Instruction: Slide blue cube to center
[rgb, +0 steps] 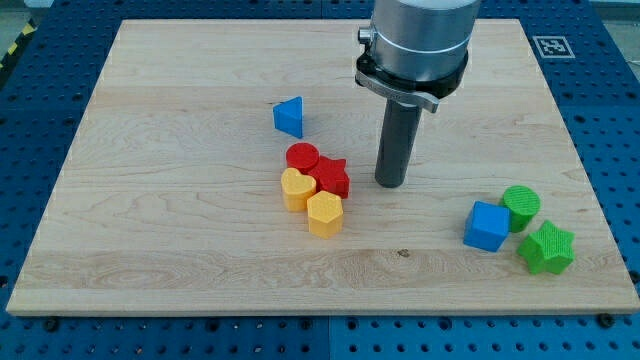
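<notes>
The blue cube sits on the wooden board at the view's lower right, touching a green cylinder and close to a green star. My tip stands on the board near the middle, well to the view's left of and a little above the blue cube, apart from it. The tip is just to the right of a red star.
A cluster lies left of my tip: a red cylinder, the red star, a yellow heart and a yellow hexagon. A blue triangular block sits above the cluster.
</notes>
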